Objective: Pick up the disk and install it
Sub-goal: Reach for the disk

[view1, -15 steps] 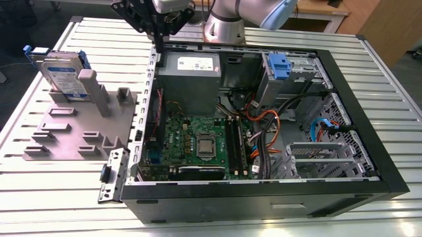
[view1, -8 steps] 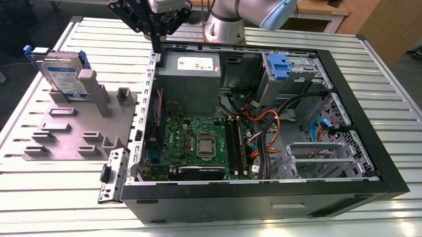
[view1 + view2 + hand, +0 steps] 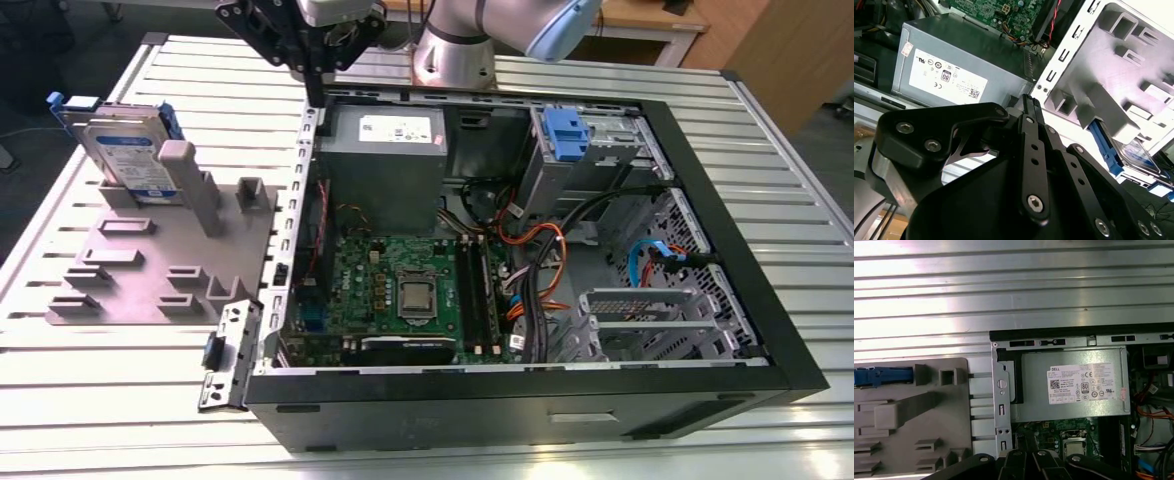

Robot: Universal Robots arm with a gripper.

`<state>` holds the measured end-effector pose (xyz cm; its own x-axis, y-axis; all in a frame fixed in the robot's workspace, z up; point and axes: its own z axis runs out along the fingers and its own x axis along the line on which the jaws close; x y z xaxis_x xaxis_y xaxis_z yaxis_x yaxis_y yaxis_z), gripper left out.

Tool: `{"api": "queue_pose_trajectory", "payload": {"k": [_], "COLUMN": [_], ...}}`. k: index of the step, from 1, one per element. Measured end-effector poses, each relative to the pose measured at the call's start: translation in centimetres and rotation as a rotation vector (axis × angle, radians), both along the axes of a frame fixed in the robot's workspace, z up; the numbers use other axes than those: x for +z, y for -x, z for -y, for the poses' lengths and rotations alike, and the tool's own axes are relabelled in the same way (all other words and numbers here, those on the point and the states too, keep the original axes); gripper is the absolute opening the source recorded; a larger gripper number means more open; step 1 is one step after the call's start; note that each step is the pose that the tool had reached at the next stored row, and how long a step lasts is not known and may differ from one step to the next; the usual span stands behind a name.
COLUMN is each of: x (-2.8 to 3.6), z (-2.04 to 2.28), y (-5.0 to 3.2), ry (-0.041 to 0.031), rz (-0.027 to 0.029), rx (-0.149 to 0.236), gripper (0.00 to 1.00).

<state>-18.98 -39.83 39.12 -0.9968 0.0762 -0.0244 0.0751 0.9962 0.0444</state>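
The disk point(image 3: 127, 150) stands on edge in a grey slotted holder point(image 3: 147, 270) on the exterior view's left, its white and blue label facing out and blue carrier frame around it. Both wrist views catch its blue frame point(image 3: 1126, 150) point(image 3: 881, 376). My gripper point(image 3: 316, 88) hangs above the open computer case's back corner, beside the holder and well apart from the disk. In the second wrist view the black fingers point(image 3: 1029, 107) meet at their tips with nothing between them, so the gripper point(image 3: 1028, 100) is shut and holds nothing.
The open black computer case point(image 3: 534, 395) lies on a slatted metal table point(image 3: 120, 400). Inside are a grey power supply point(image 3: 387, 150) point(image 3: 1074, 385), the motherboard point(image 3: 400, 290), loose cables point(image 3: 547, 270), and a drive bay with a blue bracket point(image 3: 566, 135).
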Motion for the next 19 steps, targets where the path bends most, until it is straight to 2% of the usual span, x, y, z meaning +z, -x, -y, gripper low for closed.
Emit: {"api": "queue_pose_trajectory", "payload": {"k": [19], "x": [-0.01], "z": [0.0], "y": [0.54], "ry": [0.0], "rz": [0.0], "rx": [0.0], "gripper": [0.11]}}
